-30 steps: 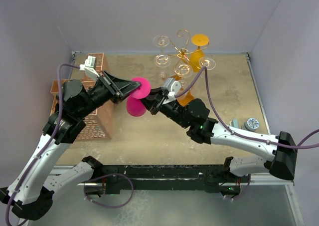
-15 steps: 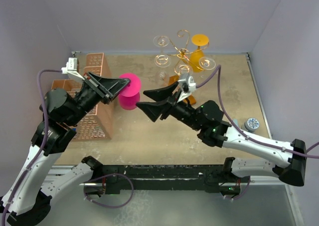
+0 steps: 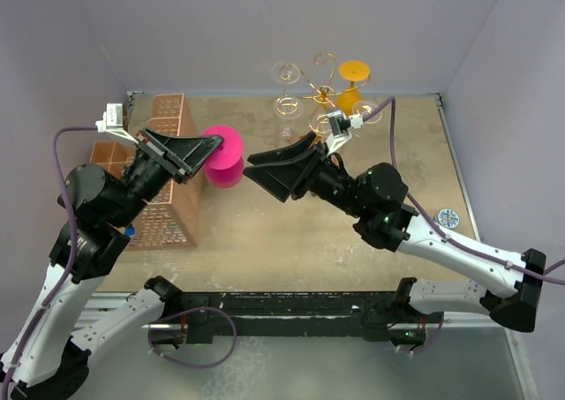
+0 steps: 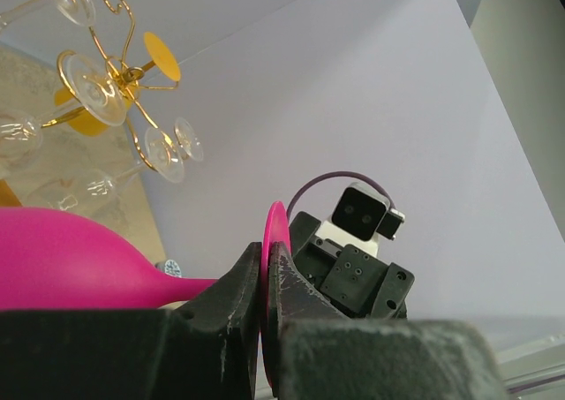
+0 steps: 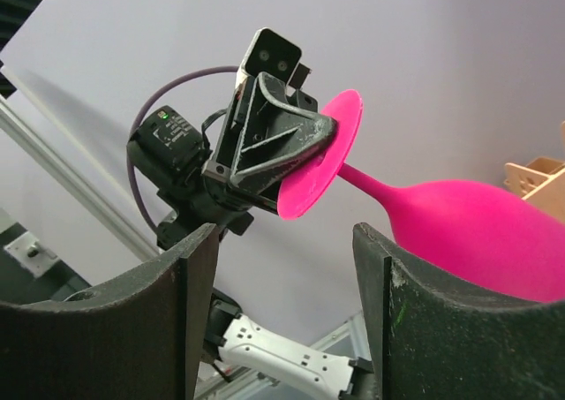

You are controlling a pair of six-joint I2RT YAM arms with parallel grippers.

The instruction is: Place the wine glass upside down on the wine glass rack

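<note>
Top view, left to right: orange lattice crate (image 3: 172, 223) at the left edge of the surface (image 3: 265, 237); left hand (image 3: 203, 151) clenched on the foot disc of the pink wine glass (image 3: 225, 163), which is held aloft left of centre with its stem roughly vertical; right hand (image 3: 265, 179) released, jaws wide, just right of the glass and not touching it; gold wine glass rack (image 3: 321, 91) at upper centre, apart from the pink glass, carrying clear glasses (image 3: 287, 71) and an orange glass (image 3: 354, 70).
</note>
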